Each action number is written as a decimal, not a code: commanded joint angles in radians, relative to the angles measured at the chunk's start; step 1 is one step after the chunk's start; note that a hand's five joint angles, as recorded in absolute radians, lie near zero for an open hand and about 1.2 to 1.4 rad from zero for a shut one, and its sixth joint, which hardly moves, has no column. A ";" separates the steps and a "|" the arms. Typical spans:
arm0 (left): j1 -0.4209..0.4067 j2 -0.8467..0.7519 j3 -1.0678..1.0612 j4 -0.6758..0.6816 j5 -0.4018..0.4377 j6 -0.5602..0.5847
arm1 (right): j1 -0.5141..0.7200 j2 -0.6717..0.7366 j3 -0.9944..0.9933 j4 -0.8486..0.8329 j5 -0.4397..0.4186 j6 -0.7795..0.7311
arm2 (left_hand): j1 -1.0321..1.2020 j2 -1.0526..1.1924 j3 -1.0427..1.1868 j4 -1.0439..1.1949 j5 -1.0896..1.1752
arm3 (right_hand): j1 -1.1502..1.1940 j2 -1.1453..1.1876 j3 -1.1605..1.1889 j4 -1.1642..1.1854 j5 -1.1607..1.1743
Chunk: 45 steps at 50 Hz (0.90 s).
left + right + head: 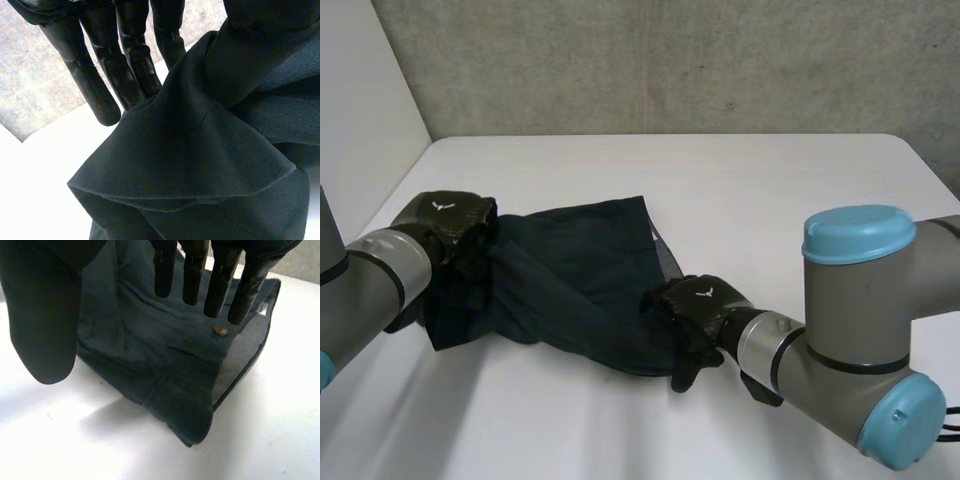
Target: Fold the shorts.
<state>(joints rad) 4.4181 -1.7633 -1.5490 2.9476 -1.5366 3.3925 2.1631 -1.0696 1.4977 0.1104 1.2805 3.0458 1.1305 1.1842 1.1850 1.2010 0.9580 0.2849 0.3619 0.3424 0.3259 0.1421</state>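
Note:
The dark navy shorts [575, 270] lie crumpled on the white table [750, 180], between my two hands. My left hand [445, 220] is at their left edge and holds it raised off the table. In the left wrist view the cloth [200, 160] is pinched between the thumb and the straight fingers [105, 65] and hangs in folds below them. My right hand [695, 305] is at the near right corner of the shorts. In the right wrist view its fingers [192, 270] are straight and the thumb stands apart, holding nothing, just over the waistband [150, 355] and its button [218, 330].
A grey wall [670, 60] runs behind the table's far edge, and a white wall [360, 90] stands at the left. My right arm's big elbow joint [860, 330] stands over the near right part of the table.

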 commanded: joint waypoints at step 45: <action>-0.014 0.030 -0.122 -0.164 0.176 -0.012 | -0.016 -0.201 -0.086 0.439 0.266 -0.611 | 0.266 0.212 0.211 0.195 0.264 | 1.111 1.034 1.054 1.070 1.080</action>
<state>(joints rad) 4.4104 -1.5783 -1.6723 2.7314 -1.3443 3.3801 2.1450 -1.4443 1.3950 0.5818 1.5410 2.4335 1.1305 1.1959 1.1862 1.2013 0.9579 0.9782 1.1731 1.1842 1.1914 0.9716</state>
